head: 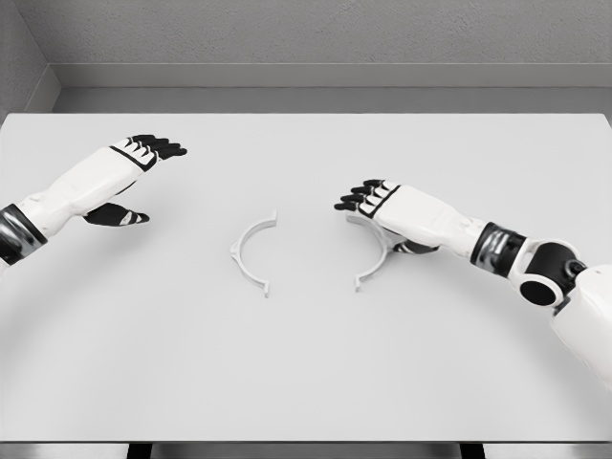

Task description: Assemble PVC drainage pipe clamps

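Note:
Two white half-ring clamp pieces lie on the white table [306, 382]. The left clamp half [249, 253] curves open toward the right, near the table's middle. The right clamp half [375, 260] curves open toward the left, and its upper part is hidden under my right hand [363, 199]. That hand hovers over it with its fingers stretched out flat and holding nothing. My left hand [153, 153] hangs far left of the pieces, fingers spread, thumb hanging down, nothing in it.
The table's far edge [306, 115] meets a grey floor strip and a grey wall behind. The near edge [306, 442] runs along the bottom of the view.

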### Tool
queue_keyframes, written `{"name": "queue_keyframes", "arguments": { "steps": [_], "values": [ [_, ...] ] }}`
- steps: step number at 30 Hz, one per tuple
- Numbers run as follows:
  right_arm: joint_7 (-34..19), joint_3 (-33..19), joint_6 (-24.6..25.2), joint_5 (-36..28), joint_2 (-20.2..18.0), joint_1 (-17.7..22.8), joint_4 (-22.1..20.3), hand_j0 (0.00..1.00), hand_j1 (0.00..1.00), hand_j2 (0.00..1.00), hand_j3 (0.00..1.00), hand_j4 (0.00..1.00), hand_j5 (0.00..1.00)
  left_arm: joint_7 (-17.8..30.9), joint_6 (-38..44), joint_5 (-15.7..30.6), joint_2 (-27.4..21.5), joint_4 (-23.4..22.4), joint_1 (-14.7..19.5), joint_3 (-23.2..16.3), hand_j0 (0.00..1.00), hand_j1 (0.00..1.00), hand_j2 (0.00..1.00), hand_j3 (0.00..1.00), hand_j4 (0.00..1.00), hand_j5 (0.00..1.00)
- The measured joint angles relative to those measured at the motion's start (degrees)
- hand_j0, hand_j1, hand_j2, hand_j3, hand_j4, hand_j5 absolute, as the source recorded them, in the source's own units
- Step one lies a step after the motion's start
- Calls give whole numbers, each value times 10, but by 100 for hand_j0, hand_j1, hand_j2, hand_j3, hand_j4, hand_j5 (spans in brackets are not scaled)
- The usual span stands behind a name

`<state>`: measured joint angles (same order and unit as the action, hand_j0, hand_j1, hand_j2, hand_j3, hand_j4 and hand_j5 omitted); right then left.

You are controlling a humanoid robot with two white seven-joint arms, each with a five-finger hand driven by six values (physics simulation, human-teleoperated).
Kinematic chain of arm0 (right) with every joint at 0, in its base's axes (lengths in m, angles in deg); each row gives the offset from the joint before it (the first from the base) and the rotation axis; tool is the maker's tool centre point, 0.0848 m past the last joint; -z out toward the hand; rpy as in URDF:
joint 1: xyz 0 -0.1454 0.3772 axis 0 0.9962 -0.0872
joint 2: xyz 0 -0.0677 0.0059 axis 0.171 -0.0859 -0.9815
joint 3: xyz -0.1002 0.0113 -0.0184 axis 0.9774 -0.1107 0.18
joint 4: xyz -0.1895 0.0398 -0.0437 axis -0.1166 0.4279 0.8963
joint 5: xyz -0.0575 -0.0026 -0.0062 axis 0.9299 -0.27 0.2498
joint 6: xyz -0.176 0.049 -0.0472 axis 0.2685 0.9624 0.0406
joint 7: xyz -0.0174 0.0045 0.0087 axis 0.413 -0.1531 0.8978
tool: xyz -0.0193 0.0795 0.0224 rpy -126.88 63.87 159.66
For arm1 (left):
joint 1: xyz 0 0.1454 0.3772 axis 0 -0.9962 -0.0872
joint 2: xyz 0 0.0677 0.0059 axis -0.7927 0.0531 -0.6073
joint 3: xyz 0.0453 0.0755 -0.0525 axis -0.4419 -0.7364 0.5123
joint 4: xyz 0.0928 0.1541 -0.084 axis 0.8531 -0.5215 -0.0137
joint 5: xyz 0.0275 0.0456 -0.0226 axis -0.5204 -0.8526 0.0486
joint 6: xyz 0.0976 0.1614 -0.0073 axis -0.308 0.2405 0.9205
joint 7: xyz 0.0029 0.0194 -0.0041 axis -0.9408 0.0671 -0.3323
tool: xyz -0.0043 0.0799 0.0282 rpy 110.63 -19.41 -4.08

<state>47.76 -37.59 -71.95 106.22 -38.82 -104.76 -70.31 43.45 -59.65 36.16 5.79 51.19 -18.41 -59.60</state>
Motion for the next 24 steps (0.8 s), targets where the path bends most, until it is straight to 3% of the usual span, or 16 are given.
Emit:
{"name": "queue_keyframes", "arguments": {
  "steps": [12,24],
  "values": [
    [-2,7,0,0,4,-13,7,100,100,100,100,100,100,0,0,0,2,0,0,0,100,100,100,100,100,100],
    [-3,10,0,1,15,-14,7,100,100,100,100,100,100,0,0,-4,63,-28,13,-37,100,100,100,100,100,100]
  ]
}}
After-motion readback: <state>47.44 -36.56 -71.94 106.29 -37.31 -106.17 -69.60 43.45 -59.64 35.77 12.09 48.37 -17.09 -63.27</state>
